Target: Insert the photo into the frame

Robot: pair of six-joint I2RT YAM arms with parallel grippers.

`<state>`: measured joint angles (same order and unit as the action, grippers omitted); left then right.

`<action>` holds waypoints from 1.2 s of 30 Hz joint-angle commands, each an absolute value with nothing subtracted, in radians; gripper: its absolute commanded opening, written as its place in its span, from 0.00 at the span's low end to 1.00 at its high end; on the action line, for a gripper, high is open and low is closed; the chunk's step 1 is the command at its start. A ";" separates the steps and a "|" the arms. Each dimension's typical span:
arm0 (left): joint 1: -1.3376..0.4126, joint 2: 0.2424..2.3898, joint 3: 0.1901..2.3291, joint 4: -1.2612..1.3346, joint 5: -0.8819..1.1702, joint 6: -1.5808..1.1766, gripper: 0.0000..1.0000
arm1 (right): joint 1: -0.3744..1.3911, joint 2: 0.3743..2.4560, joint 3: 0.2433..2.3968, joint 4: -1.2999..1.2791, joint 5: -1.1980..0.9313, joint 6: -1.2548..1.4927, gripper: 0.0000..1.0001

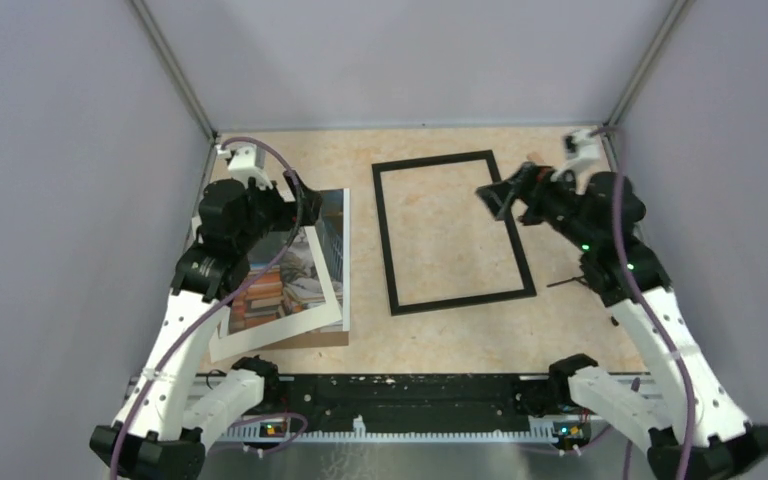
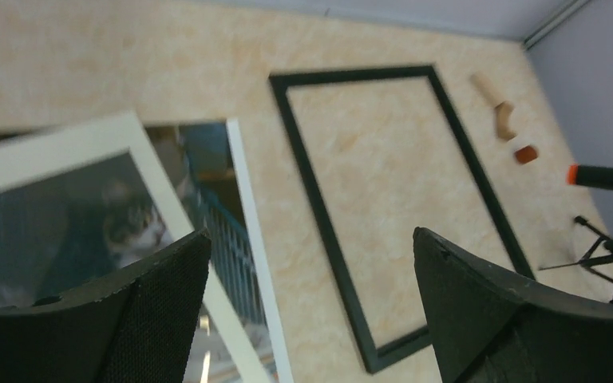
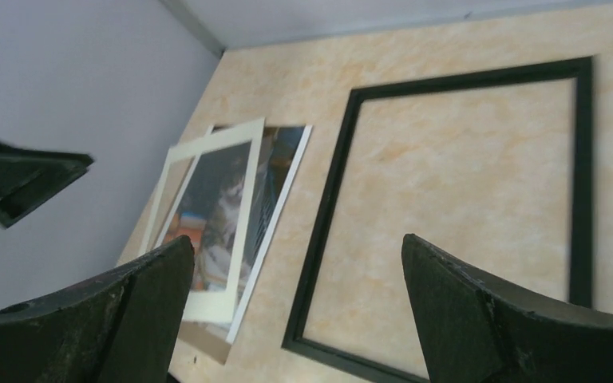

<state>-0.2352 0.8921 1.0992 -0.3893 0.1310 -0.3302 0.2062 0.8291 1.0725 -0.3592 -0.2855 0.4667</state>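
While under the mat (image 1: 280, 332), photo (image 1: 332, 238) indistinct.

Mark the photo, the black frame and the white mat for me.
photo (image 1: 331, 240), top view, on its right strip, not covered by the mat.
frame (image 1: 385, 240), top view, on the middle of its left bar.
mat (image 3: 219, 138), right wrist view, on its upper band in the picture.

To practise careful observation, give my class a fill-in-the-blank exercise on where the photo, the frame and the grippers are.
1. Seen from above, the photo lies to the ____ of the frame.
2. The mat resting on the photo is coloured ____.
3. The left gripper and the right gripper both have ____ jaws.
Missing words: left; white; open.
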 commanded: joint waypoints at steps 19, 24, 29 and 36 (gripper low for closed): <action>-0.086 0.861 0.570 -0.506 0.103 -0.838 0.96 | 0.969 1.671 0.863 0.409 -0.341 1.032 0.89; -0.086 0.849 0.455 -0.458 0.167 -0.916 0.96 | 1.003 1.761 0.832 0.508 -0.326 1.097 0.78; -0.086 0.856 0.402 -0.436 0.181 -0.932 0.98 | 1.011 1.818 0.803 0.549 -0.295 1.125 0.70; -0.087 0.870 0.354 -0.419 0.193 -0.947 0.98 | 1.015 1.874 0.808 0.533 -0.281 1.113 0.70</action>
<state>-0.0917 0.8665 0.3893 -0.4690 0.1719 -0.9203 1.0012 1.8366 0.7982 0.4774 -0.2962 1.1110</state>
